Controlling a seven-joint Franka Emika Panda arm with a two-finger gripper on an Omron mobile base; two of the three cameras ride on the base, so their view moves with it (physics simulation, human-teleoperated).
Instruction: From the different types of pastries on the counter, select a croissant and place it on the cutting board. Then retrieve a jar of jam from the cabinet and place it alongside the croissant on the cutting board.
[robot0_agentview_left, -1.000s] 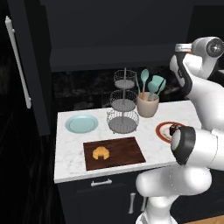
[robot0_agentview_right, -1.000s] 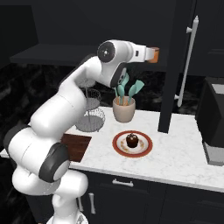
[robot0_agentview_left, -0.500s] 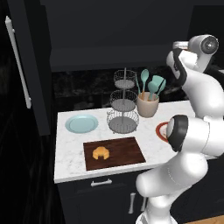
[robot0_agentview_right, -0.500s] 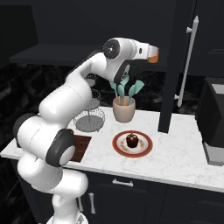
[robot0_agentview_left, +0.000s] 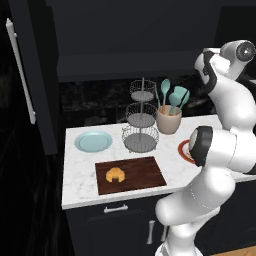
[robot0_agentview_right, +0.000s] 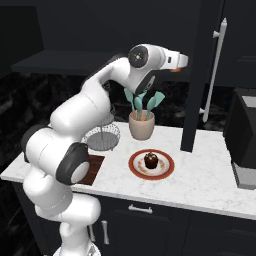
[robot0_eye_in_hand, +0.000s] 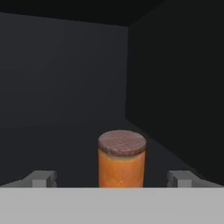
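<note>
Reaching further into the cabinet (robot0_agentview_right: 200, 60) than a second before, the gripper (robot0_eye_in_hand: 112, 179) had its jaws wide apart either side of the jar of jam (robot0_eye_in_hand: 121, 158) at twelve o'clock, nothing yet held, while the croissant (robot0_agentview_left: 115, 174) already lay on the cutting board (robot0_agentview_left: 142, 172).

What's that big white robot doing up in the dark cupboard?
It is reaching for a jar of jam that stands upright on the shelf inside the cabinet. Its gripper is wide open, with a jaw on each side of the jar, and it has not grabbed it yet. Down on the counter, the croissant already lies on the cutting board. The chocolate cake sits on its own plate nearby.
</note>
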